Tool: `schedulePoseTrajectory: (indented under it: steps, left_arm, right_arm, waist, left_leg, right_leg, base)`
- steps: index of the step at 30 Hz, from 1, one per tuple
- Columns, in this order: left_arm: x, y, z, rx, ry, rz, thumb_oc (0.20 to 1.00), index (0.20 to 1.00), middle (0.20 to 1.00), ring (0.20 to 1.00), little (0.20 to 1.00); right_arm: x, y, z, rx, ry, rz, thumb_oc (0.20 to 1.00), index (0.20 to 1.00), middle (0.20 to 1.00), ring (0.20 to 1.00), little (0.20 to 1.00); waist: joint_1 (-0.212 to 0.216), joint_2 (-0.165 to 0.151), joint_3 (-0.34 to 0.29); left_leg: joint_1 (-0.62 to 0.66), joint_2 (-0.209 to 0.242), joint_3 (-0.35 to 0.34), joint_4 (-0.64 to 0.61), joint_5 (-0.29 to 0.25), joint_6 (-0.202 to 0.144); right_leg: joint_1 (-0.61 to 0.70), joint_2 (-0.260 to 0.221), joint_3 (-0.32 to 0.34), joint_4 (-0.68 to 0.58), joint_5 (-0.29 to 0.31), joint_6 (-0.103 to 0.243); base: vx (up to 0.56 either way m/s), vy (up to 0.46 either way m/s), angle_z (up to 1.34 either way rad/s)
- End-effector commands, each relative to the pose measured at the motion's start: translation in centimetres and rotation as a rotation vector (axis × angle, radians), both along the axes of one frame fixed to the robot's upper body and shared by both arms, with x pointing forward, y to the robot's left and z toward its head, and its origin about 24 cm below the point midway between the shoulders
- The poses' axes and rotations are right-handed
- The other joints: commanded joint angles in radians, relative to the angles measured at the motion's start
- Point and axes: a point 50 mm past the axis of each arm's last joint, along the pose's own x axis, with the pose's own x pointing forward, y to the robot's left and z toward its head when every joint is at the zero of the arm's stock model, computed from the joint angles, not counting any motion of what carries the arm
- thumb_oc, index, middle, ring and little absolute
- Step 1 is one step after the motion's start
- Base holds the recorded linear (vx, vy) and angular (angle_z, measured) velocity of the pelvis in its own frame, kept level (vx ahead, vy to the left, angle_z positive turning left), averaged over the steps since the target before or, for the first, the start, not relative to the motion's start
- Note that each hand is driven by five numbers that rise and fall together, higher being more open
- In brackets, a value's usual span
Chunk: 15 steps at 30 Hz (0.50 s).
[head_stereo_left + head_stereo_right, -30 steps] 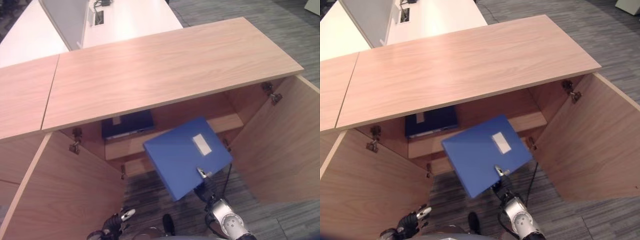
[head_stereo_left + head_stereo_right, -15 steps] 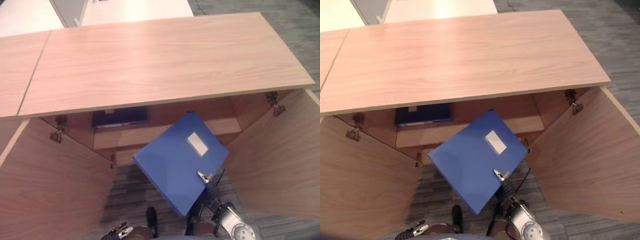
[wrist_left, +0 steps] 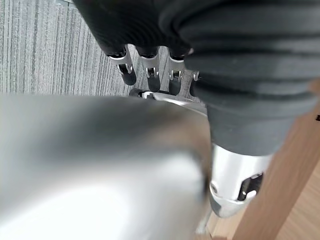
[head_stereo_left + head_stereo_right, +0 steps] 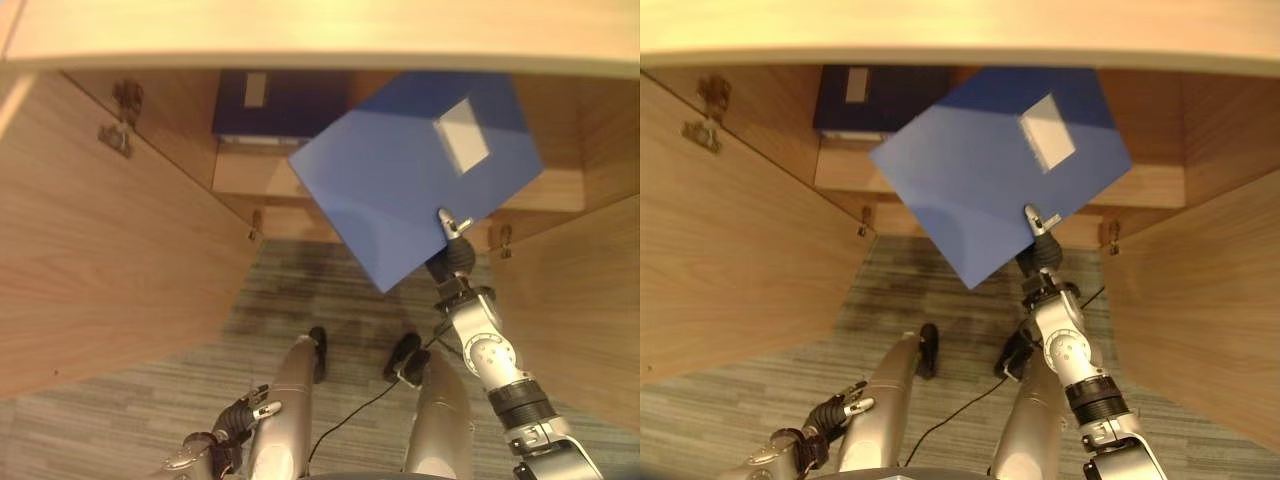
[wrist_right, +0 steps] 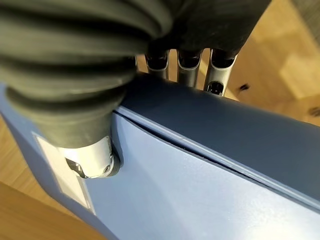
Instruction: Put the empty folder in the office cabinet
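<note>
The blue folder (image 4: 400, 170) with a white label hangs tilted in front of the open office cabinet (image 4: 300, 55), its far edge just under the cabinet's top. My right hand (image 4: 455, 240) is shut on the middle of the folder's near edge. In the right wrist view the thumb (image 5: 92, 160) presses the cover of the folder (image 5: 200, 185) and the fingers (image 5: 180, 65) wrap behind its spine. My left hand (image 4: 235, 425) hangs low at my side, fingers (image 3: 150, 75) relaxed and holding nothing.
A dark blue folder (image 4: 270, 100) lies on the cabinet's shelf (image 4: 250, 175) at the left. The left door (image 4: 100, 250) and right door (image 4: 580, 300) stand wide open on either side. Grey carpet (image 4: 320, 290) lies between them.
The camera has tilted down toward the floor. My right hand has carried the blue folder forward, so its far edge now sits under the cabinet's top. The left hand stays low.
</note>
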Motion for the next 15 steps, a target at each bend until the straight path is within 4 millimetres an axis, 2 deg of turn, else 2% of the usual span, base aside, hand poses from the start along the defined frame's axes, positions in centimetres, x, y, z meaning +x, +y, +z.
schedulePoseTrajectory:
  steps: [1, 6, 9, 10, 11, 15]
  left_arm:
    - [-2.6, -0.7, 0.1, -0.068, 0.040, 0.026, 1.000, 1.000, 1.000, 1.000, 1.000]
    - [-2.8, -0.7, -0.1, -0.050, 0.064, 0.087, 1.000, 1.000, 1.000, 1.000, 1.000]
    - [-2.9, -0.6, -0.3, -0.025, 0.079, 0.102, 1.000, 1.000, 1.000, 1.000, 1.000]
    - [-3.0, -0.2, -0.3, 0.000, 0.091, 0.112, 1.000, 1.000, 1.000, 1.000, 1.000]
    - [-2.9, -0.2, -0.3, -0.001, 0.088, 0.113, 1.000, 1.000, 1.000, 1.000, 1.000]
    - [-1.8, 1.0, 0.5, 0.074, 0.054, 0.114, 1.000, 1.000, 1.000, 1.000, 1.000]
  right_arm:
    - [-0.7, -1.4, 3.8, 0.033, -0.193, -0.063, 0.200, 0.200, 0.200, 0.200, 0.200]
    - [-0.1, -2.4, 4.9, 0.041, -0.186, -0.178, 0.200, 0.200, 0.200, 0.200, 0.200]
    - [0.6, -2.4, 5.8, 0.091, -0.183, -0.233, 0.200, 0.200, 0.200, 0.200, 0.200]
    - [1.9, -2.7, 8.2, 0.117, -0.216, -0.276, 0.200, 0.200, 0.200, 0.200, 0.200]
    - [2.0, -2.7, 8.3, 0.117, -0.218, -0.276, 0.200, 0.200, 0.200, 0.200, 0.200]
    - [5.1, -4.7, 14.9, 0.159, -0.283, -0.400, 0.200, 0.200, 0.200, 0.200, 0.200]
  waist:
    - [-0.006, 0.021, -0.049]
    - [0.003, 0.021, -0.066]
    - [0.013, 0.018, -0.074]
    - [0.027, 0.020, -0.083]
    - [0.027, 0.020, -0.080]
    - [0.060, 0.028, -0.088]
  left_leg:
    - [-0.039, 0.029, 0.011, 0.014, -0.020, 0.021]
    - [-0.143, 0.017, -0.002, 0.101, -0.052, 0.041]
    - [-0.147, 0.012, -0.006, 0.096, -0.051, 0.043]
    - [-0.146, 0.006, -0.010, 0.090, -0.052, 0.044]
    - [-0.146, 0.006, -0.010, 0.090, -0.052, 0.044]
    - [-0.140, -0.006, -0.014, 0.076, -0.048, 0.041]
  right_leg:
    - [0.016, 0.001, 0.079, 0.066, -0.127, -0.014]
    - [-0.101, -0.028, 0.120, 0.185, -0.168, -0.038]
    - [-0.107, -0.029, 0.123, 0.188, -0.172, -0.039]
    - [-0.105, -0.033, 0.125, 0.187, -0.172, -0.039]
    - [-0.105, -0.033, 0.125, 0.187, -0.172, -0.039]
    - [-0.093, -0.034, 0.126, 0.176, -0.167, -0.032]
  base:
    - [-0.01, -0.043, 0.10]
    - [-0.02, -0.005, 0.08]
    - [0.00, 0.004, 0.02]
    - [-0.01, 0.015, 0.05]
    - [0.00, 0.000, 0.00]
    - [0.00, 0.000, 0.00]
